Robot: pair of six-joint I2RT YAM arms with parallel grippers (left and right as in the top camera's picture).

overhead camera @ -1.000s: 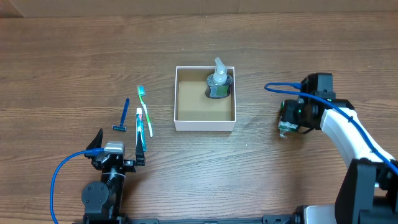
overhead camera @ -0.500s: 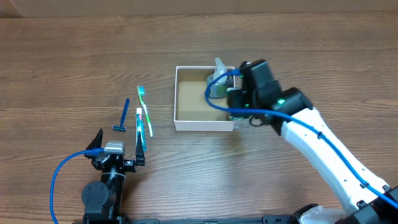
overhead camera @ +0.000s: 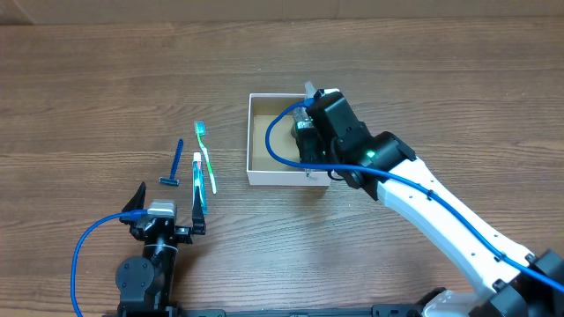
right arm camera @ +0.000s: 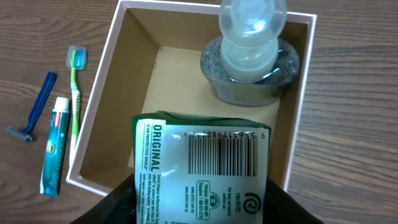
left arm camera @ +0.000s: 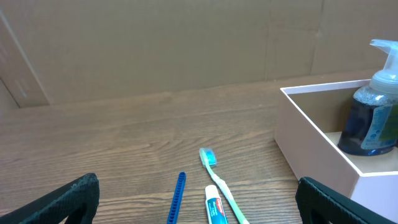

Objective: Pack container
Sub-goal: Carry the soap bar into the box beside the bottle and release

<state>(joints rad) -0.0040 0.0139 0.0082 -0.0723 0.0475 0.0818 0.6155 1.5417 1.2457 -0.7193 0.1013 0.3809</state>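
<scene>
The container (overhead camera: pixel 250 132) is a white-walled, brown-floored square box at mid-table, holding a pump soap bottle (overhead camera: pixel 308 91) in its back right corner. My right gripper (overhead camera: pixel 313 145) hovers over the box's right half, shut on a green-and-white packet (right arm camera: pixel 202 168). The right wrist view shows the packet above the box's near edge, with the container (right arm camera: pixel 99 106) and bottle (right arm camera: pixel 252 50) below it. My left gripper (overhead camera: pixel 167 216) is open and empty at the front left. The container's wall (left arm camera: pixel 317 134) and the bottle (left arm camera: pixel 373 118) show in the left wrist view.
A green toothbrush (overhead camera: pixel 205 157), a small toothpaste tube (overhead camera: pixel 197 176) and a blue razor (overhead camera: pixel 174 163) lie left of the box, just ahead of the left gripper (left arm camera: pixel 198 190). They also show in the right wrist view: toothbrush (right arm camera: pixel 74 87), tube (right arm camera: pixel 55 146), razor (right arm camera: pixel 34 109).
My right arm has swung from the table's right side leftward to over the box, carrying the packet. The left arm and the loose items have not moved.
</scene>
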